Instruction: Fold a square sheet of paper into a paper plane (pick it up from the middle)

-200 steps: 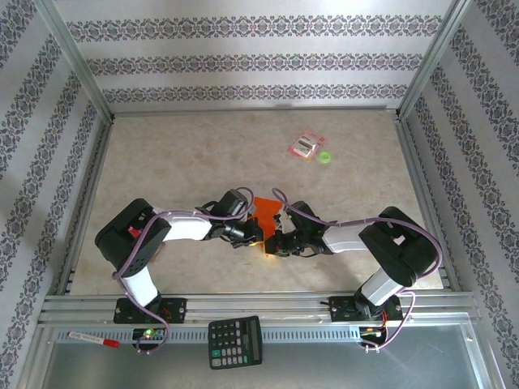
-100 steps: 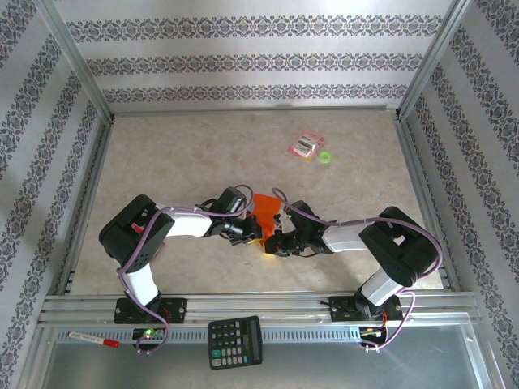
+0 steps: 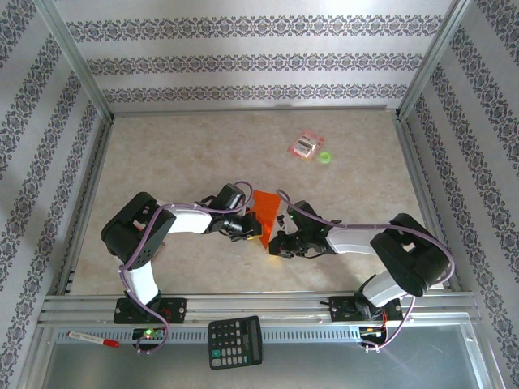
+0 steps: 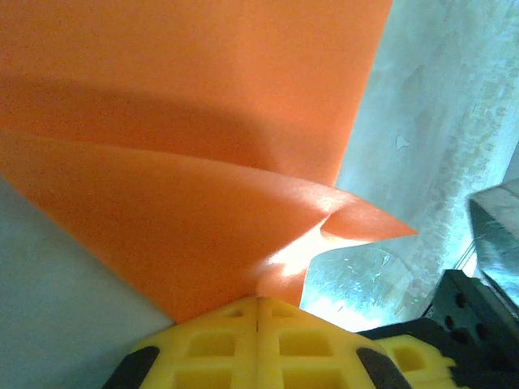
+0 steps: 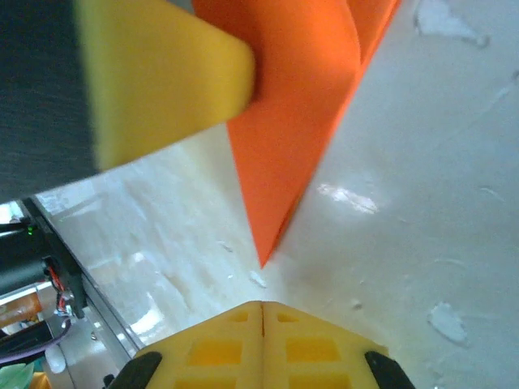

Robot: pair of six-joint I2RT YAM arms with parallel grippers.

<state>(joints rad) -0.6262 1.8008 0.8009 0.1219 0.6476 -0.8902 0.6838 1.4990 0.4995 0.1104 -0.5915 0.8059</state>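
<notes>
Top external view: the orange paper point(image 3: 267, 209), partly folded, is seen near the middle of the tabletop point(image 3: 186, 154), toward its near side, between the two wrists. The left gripper point(image 3: 252, 230) is set at the paper's near left edge. The right gripper point(image 3: 275, 244) is set just beside the paper's near corner. Both arms are bent inward, so the two grippers are brought close together.

Left wrist view: the yellow fingers point(image 4: 211, 344) are pressed together with no gap at the seam. The paper's layers run straight into the tips and are pinched there. Two layers are noted, a broad upper one and a lower flap with a curled corner lifted off the tabletop.

Right wrist view: this gripper's fingers point(image 5: 211, 350) are closed flush, and nothing is held between them. A sharp corner of the paper is pointed at the tips, just short of them. Whether that corner touches the tabletop cannot be told. One yellow finger of the left gripper is seen against the paper at upper left.

A pink-red packet point(image 3: 306, 145) and a small green disc point(image 3: 325, 156) are noted far back on the right, well apart from the paper. A black calculator point(image 3: 235, 341) and a red-capped marker point(image 3: 93, 339) are laid on the metal tray point(image 3: 324, 365) in front of the arm bases.
</notes>
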